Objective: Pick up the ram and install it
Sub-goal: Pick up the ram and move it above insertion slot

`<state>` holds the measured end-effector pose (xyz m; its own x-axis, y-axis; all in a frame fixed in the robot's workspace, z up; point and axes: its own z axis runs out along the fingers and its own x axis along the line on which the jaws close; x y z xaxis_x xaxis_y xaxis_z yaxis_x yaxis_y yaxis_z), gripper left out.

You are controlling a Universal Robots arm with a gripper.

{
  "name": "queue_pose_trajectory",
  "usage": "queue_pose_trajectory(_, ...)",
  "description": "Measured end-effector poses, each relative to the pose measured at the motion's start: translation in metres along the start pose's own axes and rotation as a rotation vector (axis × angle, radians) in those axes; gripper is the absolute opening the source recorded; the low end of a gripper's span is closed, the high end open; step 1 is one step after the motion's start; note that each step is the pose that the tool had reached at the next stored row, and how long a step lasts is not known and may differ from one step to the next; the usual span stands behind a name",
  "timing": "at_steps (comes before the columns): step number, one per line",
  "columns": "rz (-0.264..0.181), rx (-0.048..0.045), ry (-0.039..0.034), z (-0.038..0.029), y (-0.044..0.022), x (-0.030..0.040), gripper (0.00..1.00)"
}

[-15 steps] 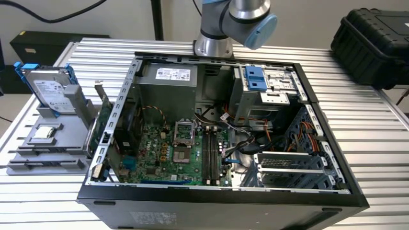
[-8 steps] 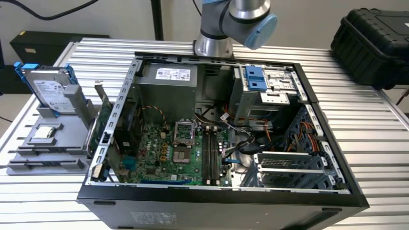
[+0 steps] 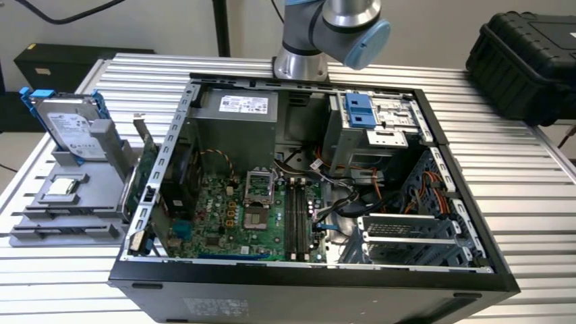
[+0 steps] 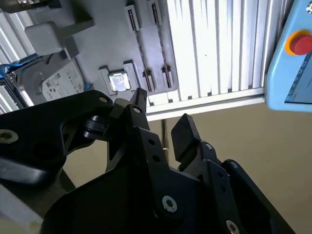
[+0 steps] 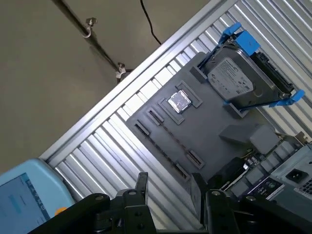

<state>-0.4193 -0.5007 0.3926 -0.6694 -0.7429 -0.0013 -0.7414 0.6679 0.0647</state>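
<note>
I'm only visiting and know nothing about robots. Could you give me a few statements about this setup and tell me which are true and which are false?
1. The computer case lies open, with its inside on show. True.
2. The gripper is clutching a part. False: it is open and holds nothing.
3. A hard drive in a blue frame stands in the grey holder. True.
4. The small square chip lies on the floor. False: it sits in a recess of the grey holder.
5. The table is smooth wood. False: it is made of ribbed metal slats.
</note>
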Motion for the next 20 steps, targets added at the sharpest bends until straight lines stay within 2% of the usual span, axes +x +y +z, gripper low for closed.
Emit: queue_pose_trajectory(20, -0.175, -0.0002, 0.0113, 0.0000, 0.0001, 0.0000, 1.00)
